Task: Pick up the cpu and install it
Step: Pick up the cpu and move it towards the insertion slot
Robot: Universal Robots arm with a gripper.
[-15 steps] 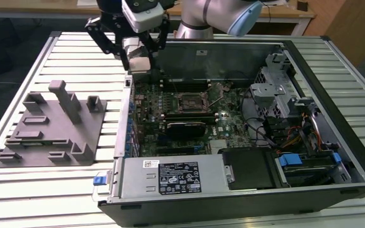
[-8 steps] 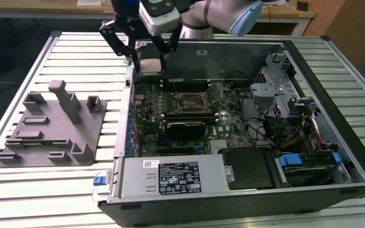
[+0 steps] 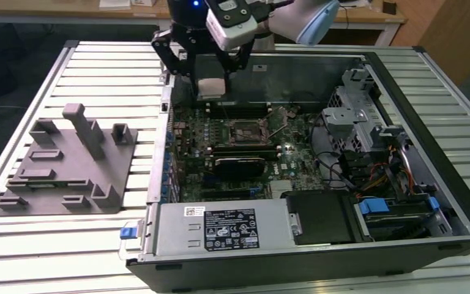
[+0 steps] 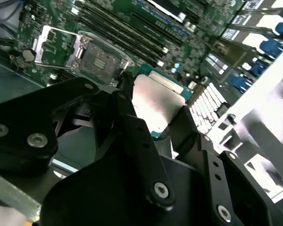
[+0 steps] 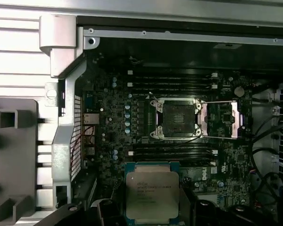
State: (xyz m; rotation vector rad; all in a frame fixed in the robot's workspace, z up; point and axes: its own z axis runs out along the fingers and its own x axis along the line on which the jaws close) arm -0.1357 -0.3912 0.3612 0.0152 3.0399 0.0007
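My gripper [image 3: 210, 89] is shut on the cpu [image 3: 210, 86], a pale silvery square chip held by two opposite edges. In the exterior view it hangs above the back part of the open computer case, behind the socket [image 3: 247, 131] and well above the motherboard. In both wrist views the cpu [image 5: 152, 195] [image 4: 155, 101] sits between the black fingers [image 4: 132, 127]. The socket [image 5: 174, 117] is a dark metal-framed square. Its load plate [image 5: 219, 120] is swung open to one side and the recess is bare. The same socket [image 4: 98, 60] lies beyond the chip in the second wrist view.
Memory slots [image 5: 172, 84] run on both sides of the socket. A black block [image 3: 239, 166] sits in front of it, then the power supply [image 3: 218, 229]. Drive cage and cables [image 3: 366, 131] fill the exterior view's right. A grey plastic tray [image 3: 63, 165] lies outside the case wall [image 3: 163, 122].
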